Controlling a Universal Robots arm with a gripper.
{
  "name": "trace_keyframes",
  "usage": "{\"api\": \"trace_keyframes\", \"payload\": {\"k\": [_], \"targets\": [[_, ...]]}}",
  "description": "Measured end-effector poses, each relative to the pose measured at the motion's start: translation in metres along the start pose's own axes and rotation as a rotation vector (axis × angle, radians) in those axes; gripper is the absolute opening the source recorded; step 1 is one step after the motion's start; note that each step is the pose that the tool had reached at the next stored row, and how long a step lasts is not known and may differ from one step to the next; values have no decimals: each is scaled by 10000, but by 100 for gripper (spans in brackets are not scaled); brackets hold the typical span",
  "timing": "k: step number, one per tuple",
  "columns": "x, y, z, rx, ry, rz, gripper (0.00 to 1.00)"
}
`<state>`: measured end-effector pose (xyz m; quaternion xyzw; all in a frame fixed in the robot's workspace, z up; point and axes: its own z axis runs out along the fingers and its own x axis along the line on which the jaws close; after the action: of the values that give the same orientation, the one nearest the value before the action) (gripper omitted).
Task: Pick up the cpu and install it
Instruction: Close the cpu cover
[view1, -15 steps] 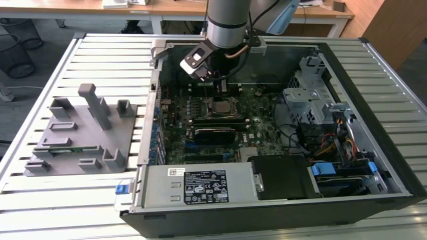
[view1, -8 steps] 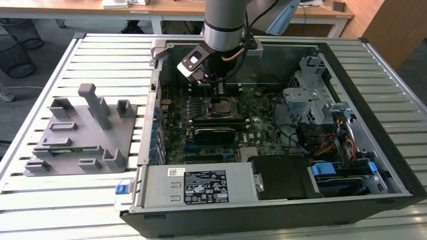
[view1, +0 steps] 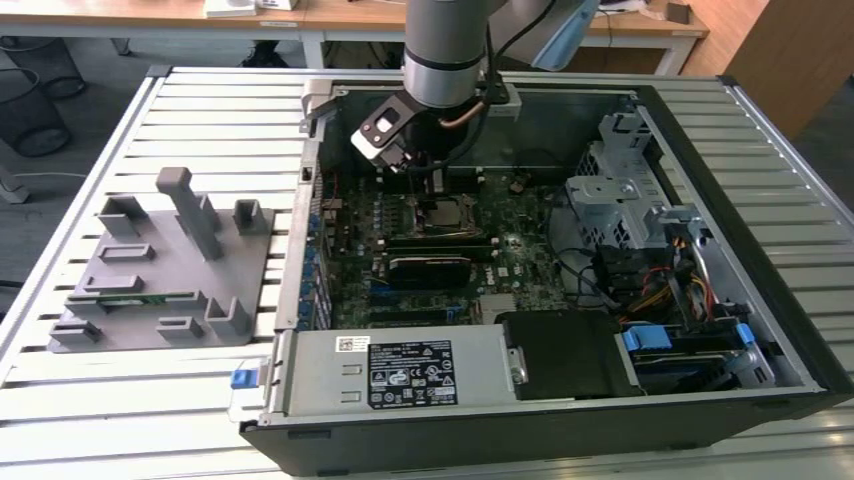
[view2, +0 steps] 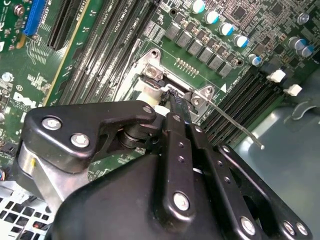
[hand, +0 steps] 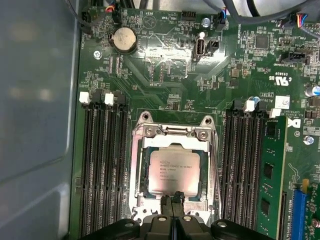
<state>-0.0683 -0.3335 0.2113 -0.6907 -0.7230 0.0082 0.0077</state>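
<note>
We found the gripper (hand: 172, 200) with its two fingers pressed together and nothing between them, the tips down at the near edge of the socket frame (hand: 170, 132). Just beyond the tips the cpu (hand: 172, 172) lay flat inside that frame, silver top up, so we judged the picking up and the seating done. We could not settle whether the frame was locked, since one thin lever (view2: 235, 125) stood out to one side of the hand. We counted one cpu, one socket frame and two levers. Farther out, a bank of black memory slots (hand: 102, 165) ran along each side of the socket, two banks in all, with one green memory stick (hand: 273, 175) outside one of them. One round coin battery (hand: 124, 39) sat well past the socket, all within one open computer case (view1: 534, 440).
</note>
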Motion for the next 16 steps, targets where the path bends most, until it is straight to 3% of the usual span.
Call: {"api": "trace_keyframes", "payload": {"k": [16], "targets": [[1, -27, 115, 0, 0, -1, 12]]}}
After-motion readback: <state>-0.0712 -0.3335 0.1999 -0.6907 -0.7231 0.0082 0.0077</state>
